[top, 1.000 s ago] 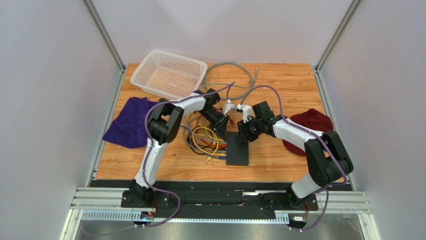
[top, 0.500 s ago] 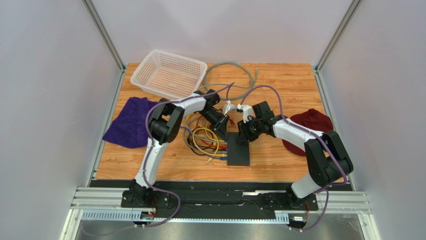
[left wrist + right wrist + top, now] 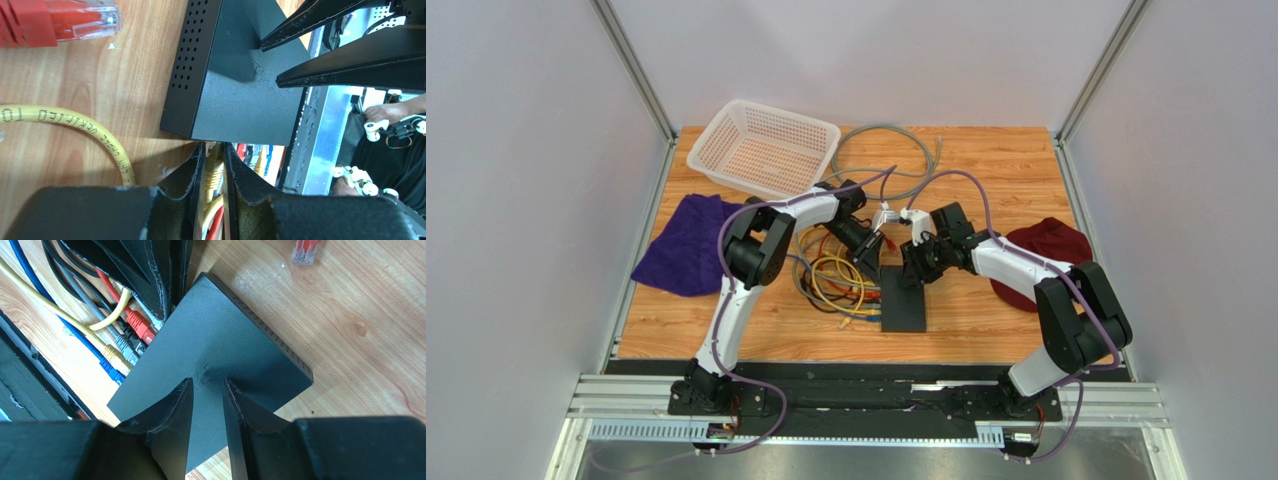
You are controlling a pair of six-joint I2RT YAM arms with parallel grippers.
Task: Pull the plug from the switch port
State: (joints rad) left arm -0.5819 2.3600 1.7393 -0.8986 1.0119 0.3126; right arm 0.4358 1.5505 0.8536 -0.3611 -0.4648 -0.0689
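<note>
Plug [image 3: 214,172]: yellow, found pinched between the fingers of the left gripper [image 3: 213,162] right at the socket edge of the switch [image 3: 240,90]. Cannot tell whether it sits in a port.

Top view, left to right:

- Noted purple cloth [image 3: 684,245] lying crumpled at 9 o'clock on the table [image 3: 986,170].
- Noted white mesh basket [image 3: 766,150] at 11 o'clock, just beyond the cloth.
- Found left arm reaching in toward the middle, its gripper closed on the plug at the 12 o'clock end of the switch's left edge.
- Observed tangle of cables [image 3: 836,282], yellow, red, blue and grey, at 9 o'clock of the switch and touching its socket edge.
- Observed separate grey cable [image 3: 884,128] looped at 12 o'clock, well apart from the switch.
- Located switch flat on the wood at table centre, long axis running 12 to 6 o'clock.
- Found right gripper [image 3: 207,387] coming in from 3 o'clock, tips resting on the switch's plain top, fingers a narrow gap apart with nothing between them.
- Noted red cloth [image 3: 1051,243] bunched at 3 o'clock, behind the right arm.

Wrist views:

- Counted a row of plugs [image 3: 122,347], red, grey, yellow and blue, along the socket edge toward 6 o'clock of the left gripper.
- Noted loose red plug [image 3: 75,20] on bare wood, apart from the switch's vented end.
- Noted yellow cable [image 3: 75,125] curving beside the left gripper.
</note>
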